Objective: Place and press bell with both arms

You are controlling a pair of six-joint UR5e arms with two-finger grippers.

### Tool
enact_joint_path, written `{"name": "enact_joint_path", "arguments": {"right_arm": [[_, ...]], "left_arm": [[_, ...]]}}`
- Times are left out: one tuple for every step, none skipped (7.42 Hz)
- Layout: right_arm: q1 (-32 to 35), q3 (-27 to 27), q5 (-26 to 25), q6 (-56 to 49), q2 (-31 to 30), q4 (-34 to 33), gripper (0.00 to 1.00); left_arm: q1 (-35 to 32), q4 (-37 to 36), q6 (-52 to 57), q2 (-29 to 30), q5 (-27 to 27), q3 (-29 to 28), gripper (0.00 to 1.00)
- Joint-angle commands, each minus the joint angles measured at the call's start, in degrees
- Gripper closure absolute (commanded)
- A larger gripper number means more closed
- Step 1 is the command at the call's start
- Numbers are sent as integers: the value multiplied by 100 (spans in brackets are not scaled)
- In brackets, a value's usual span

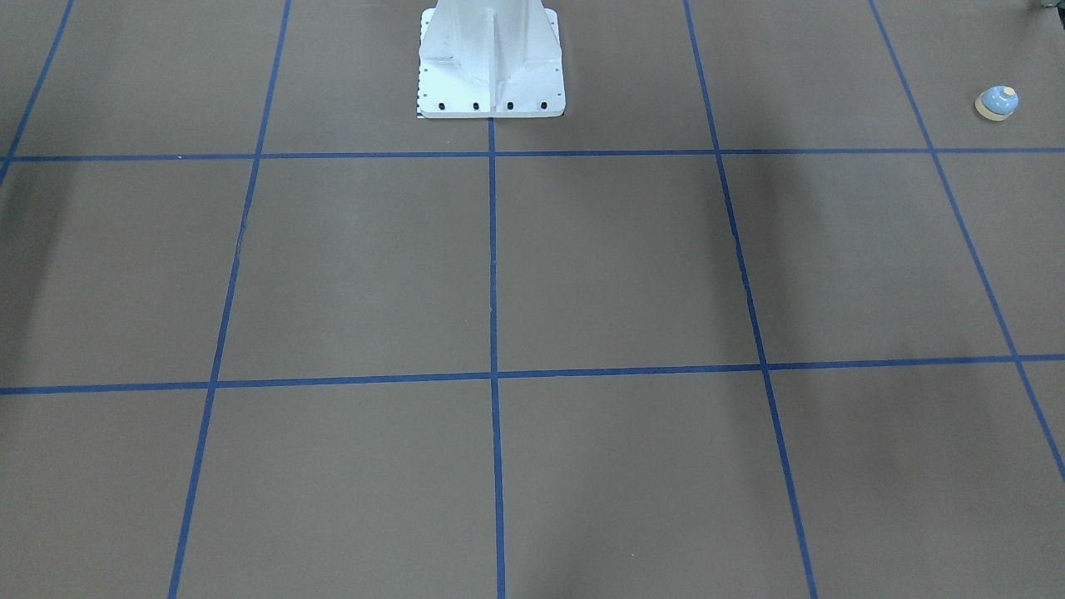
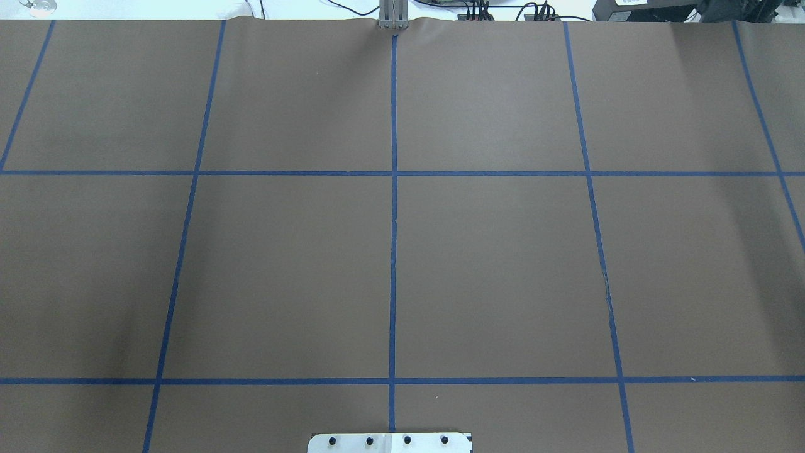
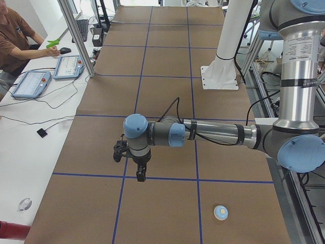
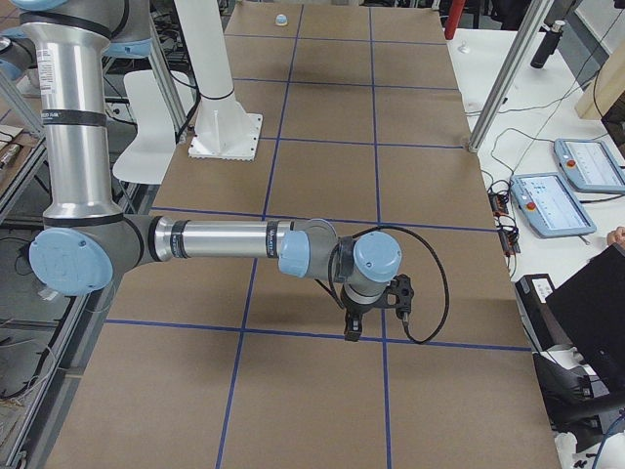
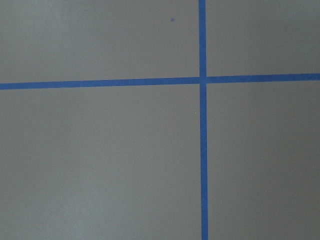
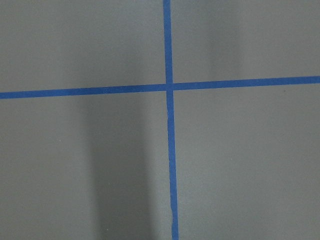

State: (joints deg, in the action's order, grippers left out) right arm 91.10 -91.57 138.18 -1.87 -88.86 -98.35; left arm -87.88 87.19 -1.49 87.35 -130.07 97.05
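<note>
The bell is a small light-blue dome with a cream button and rim. It stands upright on the brown mat near the robot's left end of the table, also seen as the bell and far off as the bell. My left gripper hangs pointing down over a blue tape line, well away from the bell. My right gripper hangs the same way at the other end. I cannot tell whether either is open or shut. Both wrist views show only mat and tape.
The white pedestal base stands at the robot's side of the mat. Blue tape lines divide the brown mat into squares. A person sits at a side table with teach pendants and cables beyond the mat's far edge.
</note>
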Motion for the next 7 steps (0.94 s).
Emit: {"name": "enact_joint_path", "arguments": {"right_arm": [[-4, -10, -1, 11, 27, 9, 0], [4, -28, -1, 12, 53, 9, 0], [4, -45, 7, 12, 62, 9, 0], [4, -54, 7, 12, 62, 9, 0], [4, -63, 7, 38, 71, 9, 0], [4, -63, 7, 29, 97, 18, 0], [-4, -167, -1, -6, 158, 18, 0]], "left_arm": [[16, 0, 8, 45, 17, -54, 0], [25, -9, 0, 89, 8, 7, 0], [34, 0, -1, 116, 8, -54, 0], [51, 52, -9, 133, 8, -45, 0], [51, 279, -44, 108, -18, -106, 0], [43, 447, -18, 72, -44, -290, 0], [34, 605, -36, -137, -10, -257, 0]]}}
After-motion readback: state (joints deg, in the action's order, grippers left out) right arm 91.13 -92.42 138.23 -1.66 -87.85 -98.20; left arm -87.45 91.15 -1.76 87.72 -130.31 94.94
